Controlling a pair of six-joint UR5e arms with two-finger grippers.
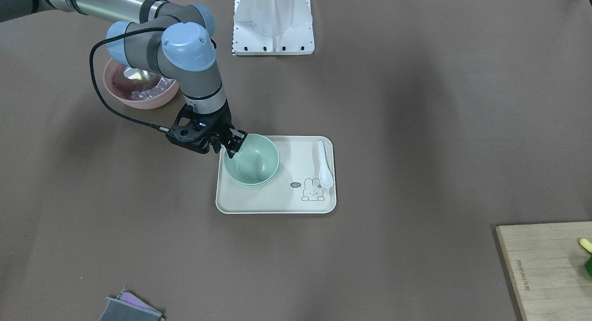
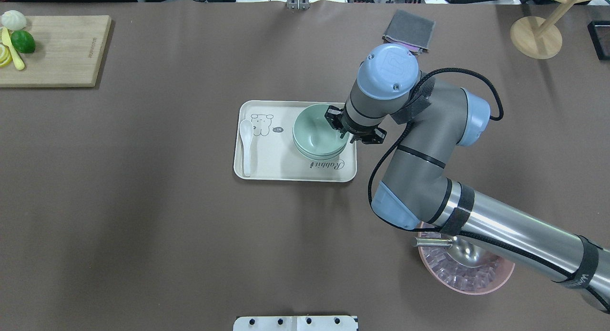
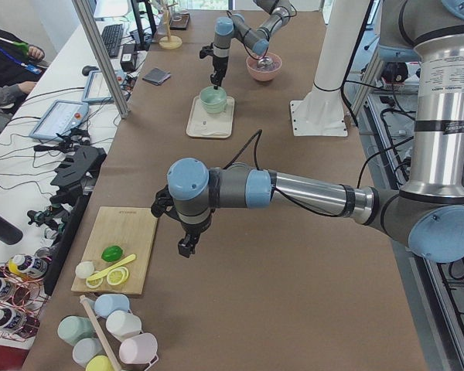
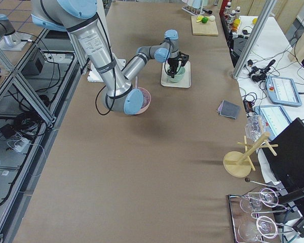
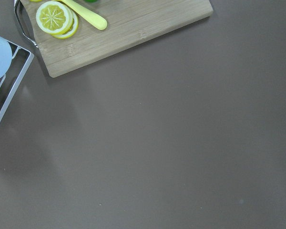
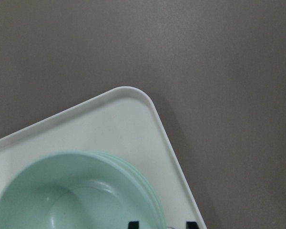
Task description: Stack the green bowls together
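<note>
On the tray (image 1: 277, 201): green bowls (image 1: 252, 160), three nested in one upright stack, beside a white spoon (image 1: 323, 166).
Right jaws: spread, straddling the top bowl's rim near a tray corner, one fingertip (image 6: 132, 225) inside, one outside.
Left jaws: above bare desk (image 5: 181, 143) near a cutting board (image 5: 133, 24); whether spread or pressed together cannot be told.

- "Rabbit" in script stands on the tray (image 2: 271, 159), centre of the overhead view.
- "hi~" fills a speech bubble (image 1: 296, 185) beside the tray's rabbit drawing (image 1: 313, 190).
- The cutting board (image 2: 62, 49) print, upper left, is unreadable.
</note>
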